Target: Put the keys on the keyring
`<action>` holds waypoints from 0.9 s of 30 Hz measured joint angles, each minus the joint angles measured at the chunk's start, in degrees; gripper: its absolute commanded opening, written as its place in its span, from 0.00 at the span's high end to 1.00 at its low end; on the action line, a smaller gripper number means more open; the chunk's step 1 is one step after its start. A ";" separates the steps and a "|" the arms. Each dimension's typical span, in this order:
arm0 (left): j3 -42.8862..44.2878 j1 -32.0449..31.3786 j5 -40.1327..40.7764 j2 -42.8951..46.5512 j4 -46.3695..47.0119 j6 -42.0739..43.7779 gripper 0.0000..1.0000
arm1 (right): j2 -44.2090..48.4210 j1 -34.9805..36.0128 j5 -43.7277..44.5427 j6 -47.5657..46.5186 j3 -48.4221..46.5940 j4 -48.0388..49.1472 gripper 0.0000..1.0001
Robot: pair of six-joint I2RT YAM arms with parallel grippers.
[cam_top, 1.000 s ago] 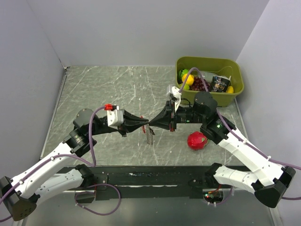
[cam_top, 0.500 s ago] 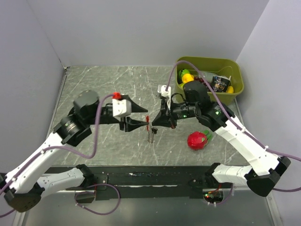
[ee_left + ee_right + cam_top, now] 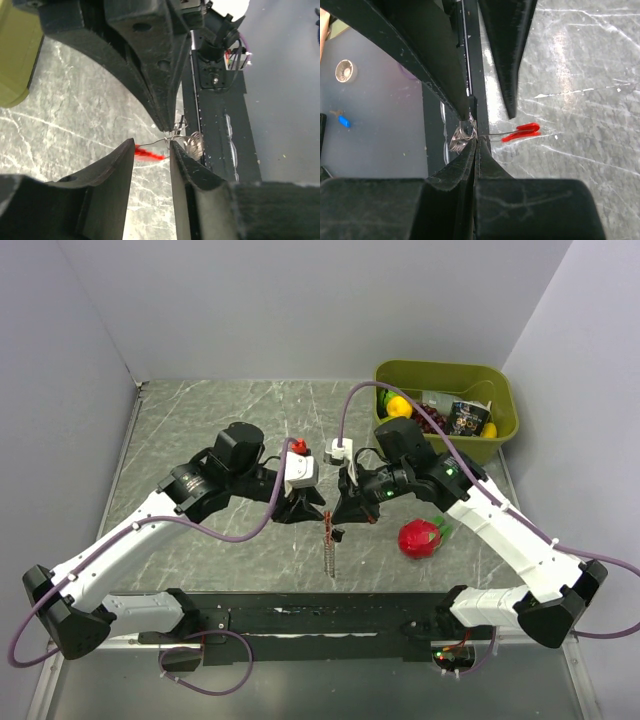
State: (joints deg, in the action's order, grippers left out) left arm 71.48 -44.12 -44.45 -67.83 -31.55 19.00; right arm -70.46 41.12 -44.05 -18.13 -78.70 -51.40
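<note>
Jaws: right gripper (image 3: 476, 144) pinched shut on red-and-silver jagged key bunch (image 3: 330, 548); left gripper (image 3: 151, 148) part-open, gripping nothing. Risk: thin pinch, bunch slips.

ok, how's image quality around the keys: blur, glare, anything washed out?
Top external: even soft light, no glare; the keys show only as a thin strip, too small for detail. Left wrist: their red part is smeared, and a white patch at the top edge is blown out. Right wrist: red part sharp, but the right fingers are near-black with little detail.
</note>
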 measured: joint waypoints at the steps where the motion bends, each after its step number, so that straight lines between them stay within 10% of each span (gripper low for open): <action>1: 0.00 0.00 -0.55 0.00 0.13 -0.02 0.61 | 0.00 0.00 0.02 -0.07 -0.04 -0.15 1.00; 12: -2.47 -0.02 -3.80 0.00 3.50 -1.53 0.69 | 0.57 0.00 0.13 0.79 0.13 2.12 1.00; 19: -3.02 -0.02 -4.35 -0.04 4.68 -2.34 0.99 | 2.14 0.00 0.02 2.05 1.05 4.66 1.00; 23: -3.02 0.04 -4.26 -0.15 4.74 -2.58 0.99 | 2.14 0.00 -0.11 2.19 1.20 4.70 1.00; 27: -4.48 0.07 -3.67 0.20 6.88 -3.80 0.99 | 2.43 -0.02 0.81 2.73 1.95 5.35 0.79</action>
State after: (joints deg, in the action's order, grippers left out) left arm 67.00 -44.05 -48.12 -67.64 -24.67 15.20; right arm -68.03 41.10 -43.24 -15.40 -76.75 -46.04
